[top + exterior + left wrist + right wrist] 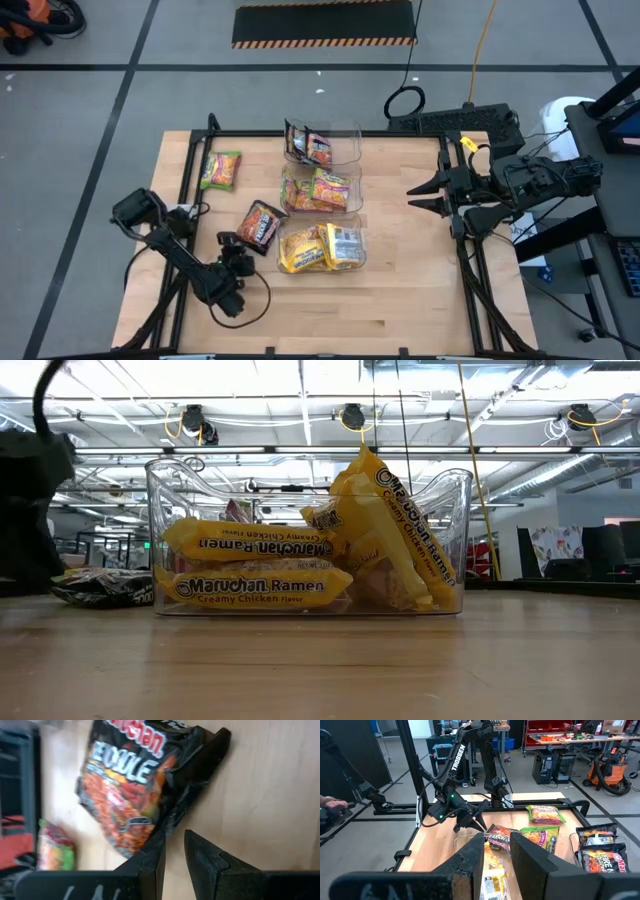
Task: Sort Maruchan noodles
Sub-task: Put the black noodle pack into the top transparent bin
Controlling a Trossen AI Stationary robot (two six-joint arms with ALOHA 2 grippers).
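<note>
one gripper beside dark packet

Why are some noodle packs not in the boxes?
Two packets lie loose on the table: a green-yellow packet near the left edge, and a dark packet lying askew beside the bins, with the left gripper at its corner. They look not yet sorted.

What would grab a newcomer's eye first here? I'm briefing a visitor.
Three clear bins lined up mid-table, sorted by packet colour, the nearest bin stuffed with yellow packets. Beside them, the left end effector sits at a loose dark packet.
</note>
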